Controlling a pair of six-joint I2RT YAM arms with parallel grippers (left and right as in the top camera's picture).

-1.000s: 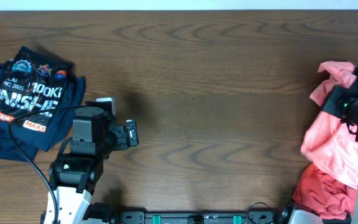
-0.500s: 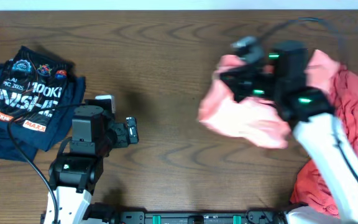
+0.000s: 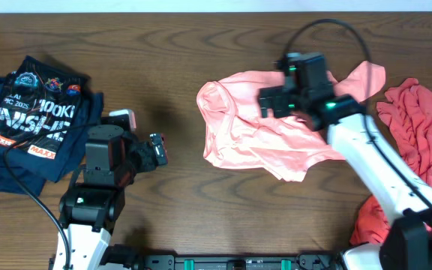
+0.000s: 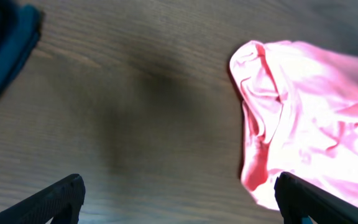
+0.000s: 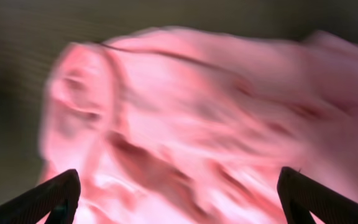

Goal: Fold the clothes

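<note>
Far left on the wooden table point(image 3: 201, 45): a navy printed T-shirt point(image 3: 32, 112), folded into a rough rectangle with white and orange lettering facing up. Its dark edge also shows in the top-left corner of my left wrist view point(image 4: 5, 37). Just beside its right edge sits the left arm, with the left gripper point(image 3: 158, 154) pointing right over bare wood and well apart from any cloth. From the wrist camera its two dark fingers sit at the bottom corners of the frame – jaws wide apart, nothing between them point(image 4: 179, 202). Centre-right lies the pink shirt point(image 3: 253, 135), loosely spread and crumpled, with a rolled seam along its left edge and folds bunching toward the middle. The left wrist view catches that same left edge point(image 4: 309, 124) resting on the table. The right gripper point(image 3: 270, 97) is over the upper part of the pink shirt, and its arm reaches in from the lower right across the cloth. The right wrist picture is motion-blurred – pink fabric point(image 5: 197, 124) fills nearly all of it, and the fingers show at the two bottom corners, spread apart point(image 5: 182, 199). I cannot tell whether either tip touches the cloth. Far right, a darker red garment pile point(image 3: 411, 127) sits heaped at the table edge, just beside the pink shirt's right sleeve and running down toward the lower right corner.
</note>
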